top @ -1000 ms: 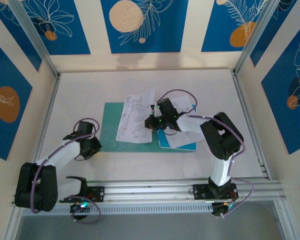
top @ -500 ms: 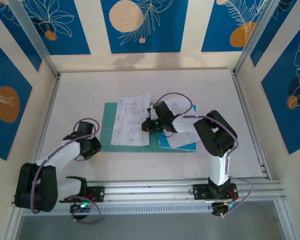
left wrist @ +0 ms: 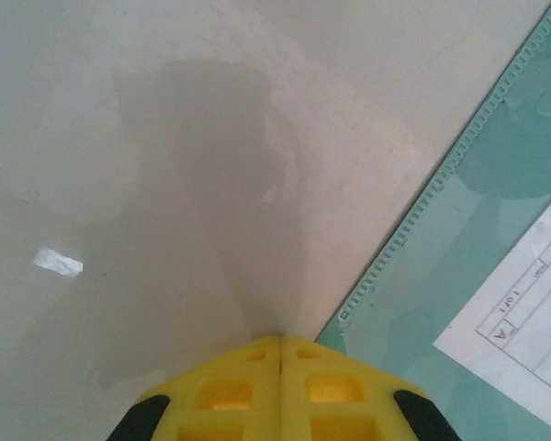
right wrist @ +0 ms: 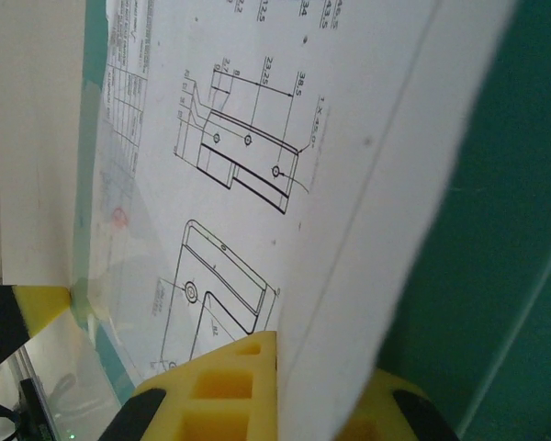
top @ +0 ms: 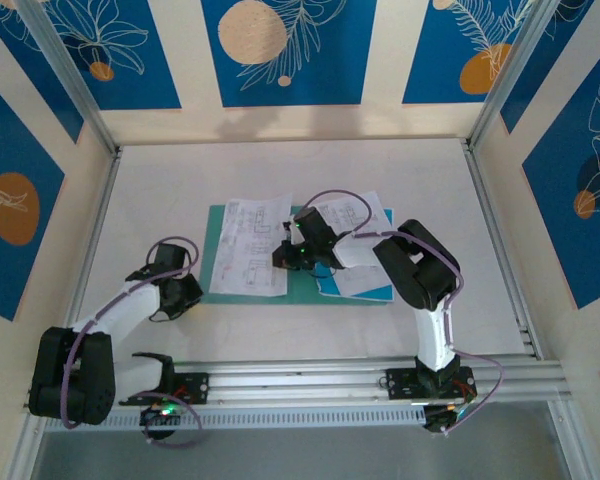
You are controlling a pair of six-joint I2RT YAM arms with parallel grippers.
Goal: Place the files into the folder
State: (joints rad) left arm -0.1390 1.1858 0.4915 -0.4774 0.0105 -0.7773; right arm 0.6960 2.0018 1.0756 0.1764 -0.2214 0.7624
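The teal folder (top: 302, 285) lies open on the table, with a printed white sheet (top: 248, 246) spread over its left half. My right gripper (top: 284, 259) is shut on that sheet's right edge. In the right wrist view the paper (right wrist: 257, 138) runs between the yellow fingers (right wrist: 211, 390), with the folder (right wrist: 505, 276) beneath. More white files (top: 360, 230) rest on a sky-blue sheet (top: 365, 294) on the folder's right half. My left gripper (top: 188, 291) is shut and holds nothing, its tip (left wrist: 280, 342) at the folder's near-left corner (left wrist: 496, 175).
Aluminium frame rails (top: 310, 378) run along the near edge and up both sides of the white table (top: 160, 190). Patterned walls enclose the workspace. Bare tabletop lies behind and to the left of the folder.
My right gripper has carried the white sheet leftward and laid it flatter, square over the folder's left half. The left arm has not moved.
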